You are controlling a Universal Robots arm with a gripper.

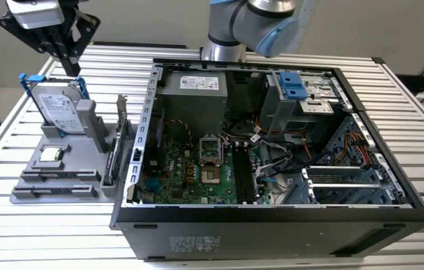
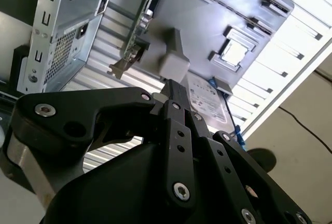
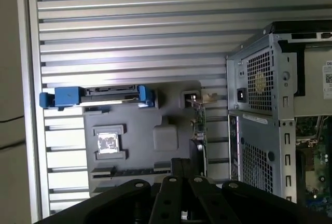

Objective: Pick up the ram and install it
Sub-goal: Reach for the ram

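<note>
Exterior view: the black claw [image 1: 72,68], fingers pinched together and empty, hung above a grey plastic parts holder [image 1: 75,164] on the slatted metal surface [image 1: 47,236]. The thin dark ram stick [image 1: 58,176] seemingly lay in a front slot, well below the claw, its long axis left-to-right.

**Robotics laboratory workcell.** A silver slatted aluminium worktable [image 1: 39,236] carries a grey-and-blue jointed robot arm [image 1: 272,22]. Directly beneath the black gripper [image 1: 72,66] stands a grey moulded fixture tray [image 1: 84,169] holding loose computer parts. Beside the tray, farther from the gripper, lies an open black desktop computer case [image 1: 272,230] with its green motherboard [image 1: 182,169] exposed.
</note>
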